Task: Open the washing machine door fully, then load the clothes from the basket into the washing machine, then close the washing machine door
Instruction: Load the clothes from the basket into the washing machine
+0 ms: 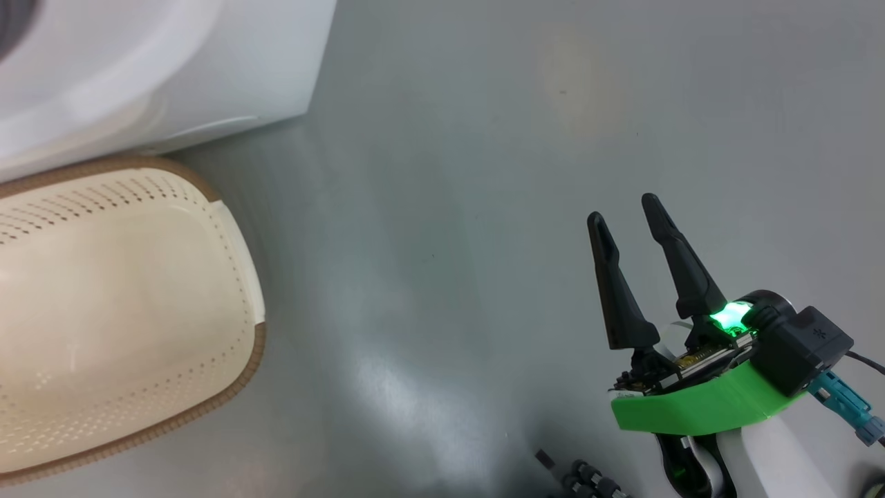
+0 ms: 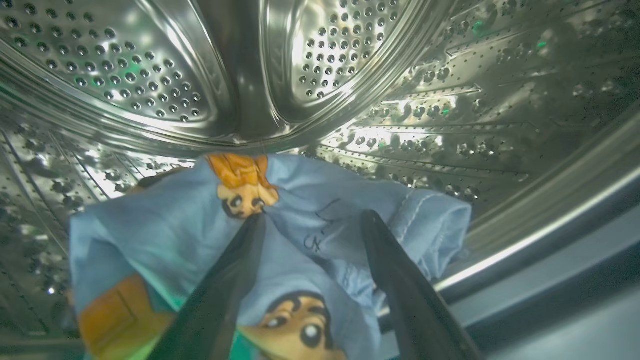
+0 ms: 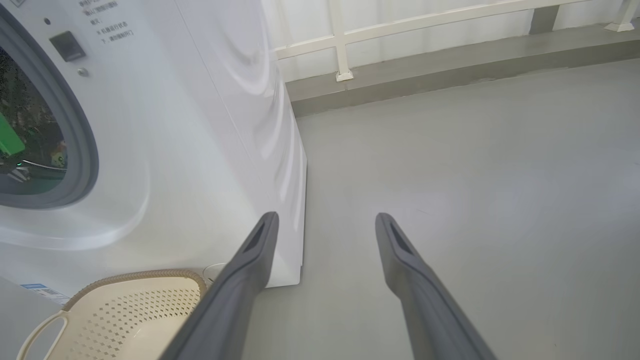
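1. Left gripper (image 2: 314, 217) is deep in the washing machine (image 3: 200, 125) drum (image 2: 125, 75), jaws spread, clamping nothing. The clothes (image 2: 165, 225) lie loose between its fingers, far in, I judge to clear the door.
2. Right gripper (image 1: 623, 208) is wide open and empty, parked right of the basket (image 1: 138, 277), out of the way.
3. Basket is cut off at left; the visible part is bare. Door position: cannot tell.

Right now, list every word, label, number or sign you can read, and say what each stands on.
Nothing reads clearly enough to quote.
Small grey print high on the washing machine front: too blurred.
Blue sticker at its lower corner: too small.
Dark pen-like marks on the light blue garment in the drum: illegible.
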### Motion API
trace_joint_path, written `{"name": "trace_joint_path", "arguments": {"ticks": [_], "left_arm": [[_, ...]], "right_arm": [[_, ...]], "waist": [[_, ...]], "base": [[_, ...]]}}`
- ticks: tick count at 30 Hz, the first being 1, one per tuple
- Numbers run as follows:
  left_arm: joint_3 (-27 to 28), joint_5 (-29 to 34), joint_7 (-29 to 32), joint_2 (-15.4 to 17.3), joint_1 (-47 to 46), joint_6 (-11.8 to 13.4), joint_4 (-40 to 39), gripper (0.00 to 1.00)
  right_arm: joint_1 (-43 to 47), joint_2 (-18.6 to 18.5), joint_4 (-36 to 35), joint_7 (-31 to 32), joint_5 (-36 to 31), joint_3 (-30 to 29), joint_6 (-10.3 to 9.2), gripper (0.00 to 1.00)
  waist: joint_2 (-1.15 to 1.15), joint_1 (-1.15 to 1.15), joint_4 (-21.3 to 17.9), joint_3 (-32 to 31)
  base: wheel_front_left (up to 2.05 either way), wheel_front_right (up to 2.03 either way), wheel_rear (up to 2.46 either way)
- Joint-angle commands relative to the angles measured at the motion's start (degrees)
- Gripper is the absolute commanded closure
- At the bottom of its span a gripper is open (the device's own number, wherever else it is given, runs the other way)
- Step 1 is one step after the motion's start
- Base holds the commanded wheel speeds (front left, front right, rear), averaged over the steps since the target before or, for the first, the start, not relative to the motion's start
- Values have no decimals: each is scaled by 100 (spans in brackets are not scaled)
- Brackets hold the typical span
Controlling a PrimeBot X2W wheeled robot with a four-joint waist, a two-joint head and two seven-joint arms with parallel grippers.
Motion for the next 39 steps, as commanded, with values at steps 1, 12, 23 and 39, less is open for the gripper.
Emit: {"name": "trace_joint_path", "arguments": {"ticks": [1,12,23,39], "left_arm": [[128,-139,-136,169,220,-13,-36,0],[399,-147,-880,-352,1407,-13,-293,0],[1828,847,-883,-1055,3055,-13,-932,0],[3934,2349,-884,-1966,5494,-13,-2222,0]], "right_arm": [[9,-51,-78,-46,-69,103,32,0],[-149,-51,315,-46,-275,-44,32,0],[-230,-51,769,-46,-336,-149,32,0],[-150,-51,1249,-46,-384,-314,32,0]], "waist": [[0,0,109,-208],[0,0,604,-1031],[0,0,972,-1916],[0,0,1298,-2806]], "base": [[0,0,0],[0,0,0],[0,0,0],[0,0,0]]}}
